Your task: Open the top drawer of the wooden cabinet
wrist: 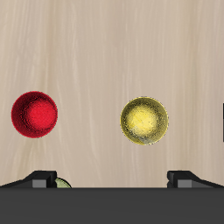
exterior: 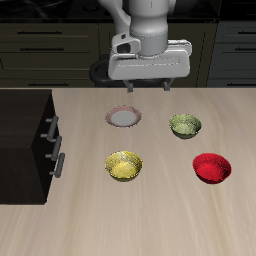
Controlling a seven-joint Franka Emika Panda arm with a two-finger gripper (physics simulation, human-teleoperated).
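While hovering high above the table, gripper [exterior: 147, 84] spread wide, grasping nothing | wooden cabinet [exterior: 25, 145] at table edge, well apart; top drawer [exterior: 50, 127] closed | risk: hooking lower handle [exterior: 58, 163], clipping yellow bowl [exterior: 124, 166] en route.

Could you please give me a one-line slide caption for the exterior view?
End effector hovers above the table, away from the wooden cabinet, beside a plate and three bowls.
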